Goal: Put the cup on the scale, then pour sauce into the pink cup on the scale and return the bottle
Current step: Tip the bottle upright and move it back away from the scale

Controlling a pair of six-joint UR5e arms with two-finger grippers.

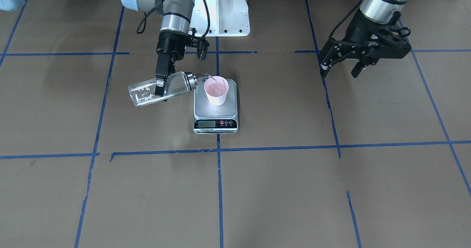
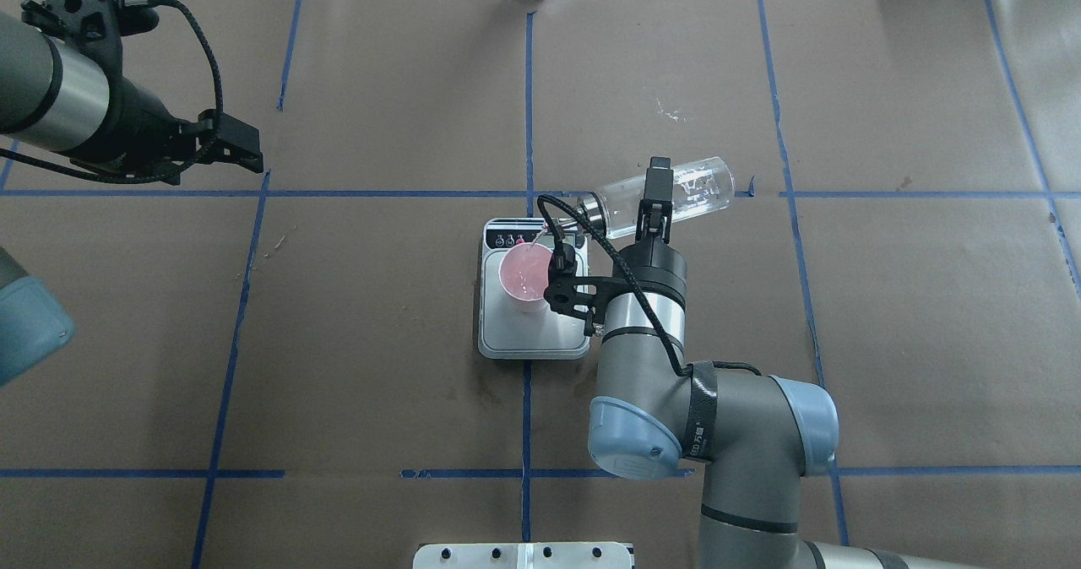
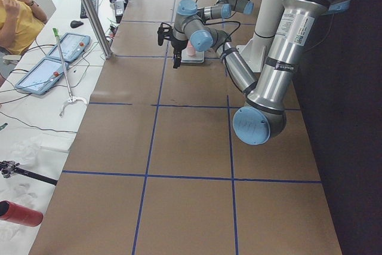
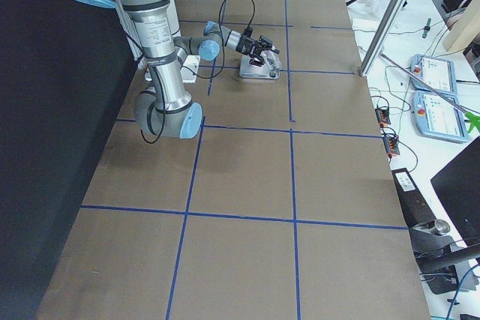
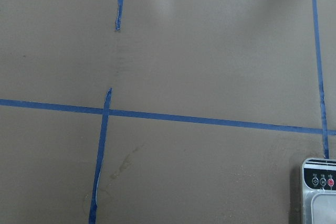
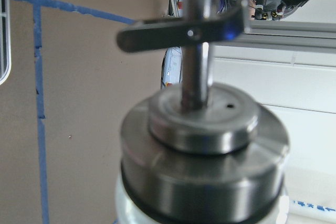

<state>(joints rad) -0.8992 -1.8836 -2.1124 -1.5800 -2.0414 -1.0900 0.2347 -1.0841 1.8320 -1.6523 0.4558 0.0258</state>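
Note:
The pink cup (image 1: 216, 91) stands upright on the steel platform of the scale (image 1: 215, 110), near its middle. My right gripper (image 1: 160, 85) is shut on the clear glass bottle (image 1: 147, 92) and holds it tilted almost flat. The bottle's silver spout (image 1: 203, 78) reaches over the cup's rim. In the overhead view the bottle (image 2: 692, 189), right gripper (image 2: 654, 202), cup (image 2: 524, 278) and scale (image 2: 532, 337) show the same. The right wrist view is filled by the bottle's cap (image 6: 202, 145). My left gripper (image 1: 340, 70) is open and empty, well off to the side.
The table is covered in brown paper with blue tape lines (image 1: 219, 148). The left wrist view shows a corner of the scale (image 5: 317, 192) at its lower right. The robot's white base (image 1: 228, 12) stands behind the scale. Operator tablets (image 4: 435, 95) lie beyond the table's edge.

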